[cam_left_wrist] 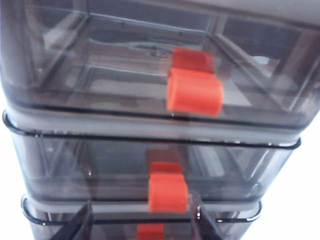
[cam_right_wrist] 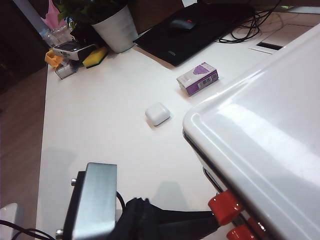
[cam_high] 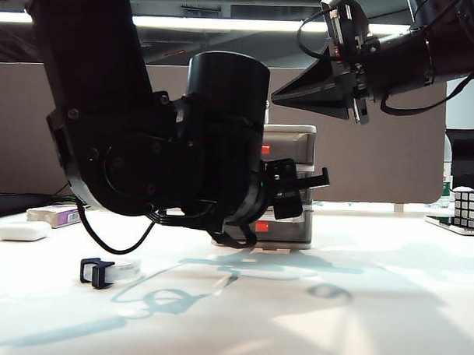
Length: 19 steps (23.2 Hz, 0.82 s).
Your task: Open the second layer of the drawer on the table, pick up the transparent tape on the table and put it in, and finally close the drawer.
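The drawer stands mid-table, a pale grey cabinet with three smoky tiers and red-orange tabs. My left gripper is right at its front, hiding the middle tab in the exterior view. In the left wrist view the second layer fills the middle, and its tab sits between my left gripper's spread fingertips without being clamped. My right gripper hovers above the cabinet's top, its fingers tapering to one point. The transparent tape lies on the table at front left, far from both grippers.
A white oblong case and a purple-labelled box lie at the far left. A colour cube stands at the right edge. The right wrist view shows the cabinet's white top, a plant pot and a black mouse pad with a mouse.
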Each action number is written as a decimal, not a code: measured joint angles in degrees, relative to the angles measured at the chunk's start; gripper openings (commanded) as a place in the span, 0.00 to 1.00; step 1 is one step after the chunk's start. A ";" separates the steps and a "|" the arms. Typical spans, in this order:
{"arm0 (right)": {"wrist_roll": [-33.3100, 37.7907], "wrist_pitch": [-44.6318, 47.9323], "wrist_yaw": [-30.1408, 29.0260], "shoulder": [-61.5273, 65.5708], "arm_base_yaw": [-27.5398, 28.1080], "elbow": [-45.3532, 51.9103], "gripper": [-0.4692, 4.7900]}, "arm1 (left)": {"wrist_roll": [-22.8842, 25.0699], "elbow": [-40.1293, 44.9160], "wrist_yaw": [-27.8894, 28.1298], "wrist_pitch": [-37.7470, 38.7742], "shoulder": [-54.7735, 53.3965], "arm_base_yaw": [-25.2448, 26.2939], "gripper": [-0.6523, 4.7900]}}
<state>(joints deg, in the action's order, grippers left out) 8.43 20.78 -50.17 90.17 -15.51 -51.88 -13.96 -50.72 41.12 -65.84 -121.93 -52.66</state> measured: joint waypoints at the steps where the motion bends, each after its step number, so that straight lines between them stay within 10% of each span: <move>1: -0.35 -0.20 0.02 0.00 0.00 0.00 0.08 | 0.00 0.00 -0.04 -0.35 0.00 -0.02 0.56; 19: -0.76 -0.74 0.20 0.00 0.02 0.00 0.08 | 0.00 -0.02 -3.63 -2.58 0.00 0.55 0.56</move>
<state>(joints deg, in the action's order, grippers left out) 7.66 20.03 -49.98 90.17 -15.49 -51.88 -13.96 -50.74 37.50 -68.42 -121.93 -52.12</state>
